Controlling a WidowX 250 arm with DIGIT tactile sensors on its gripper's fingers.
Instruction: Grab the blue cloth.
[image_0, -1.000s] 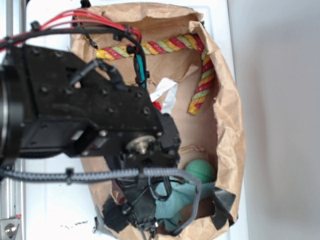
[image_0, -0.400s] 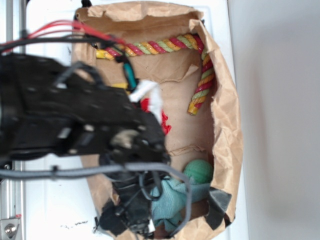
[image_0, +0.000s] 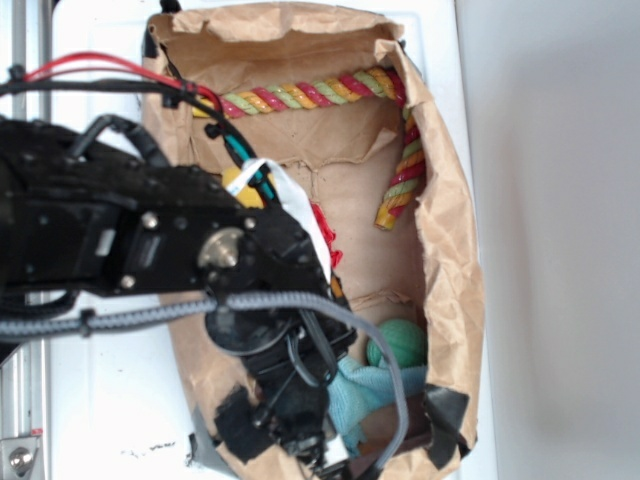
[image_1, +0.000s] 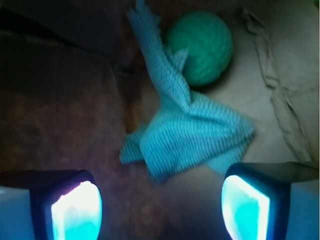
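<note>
In the wrist view the fingers (image_1: 160, 205) are seen spread wide, one pad (image_1: 75, 212) at the lower left and the other at the lower right, with nothing held between them. The blue cloth (image_1: 192, 137) is seen lying in folds just beyond the open gap, apart from both pads, with a narrow strip of it running up and away past the left side of the green ball (image_1: 201, 46), against which that strip appears to rest. Both things are carried on the crumpled floor of a brown paper bag (image_0: 455, 260), laid open on a white worktop (image_0: 110, 400). In the exterior view the gripper (image_0: 300, 425) is seen reaching into the near end of the bag, at the bottom of the picture, and much of the cloth (image_0: 360, 392) is hidden by the black arm (image_0: 120, 240) and a grey ribbed cable (image_0: 150, 315); only a teal patch is shown just beside the ball (image_0: 403, 340), close to the right wall of the bag. Along the bag's far end and down its right wall a red, yellow and green twisted rope (image_0: 395, 150) is laid. A red ruffled thing (image_0: 325, 235) is partly seen at the arm's edge, near the middle of the bag.
</note>
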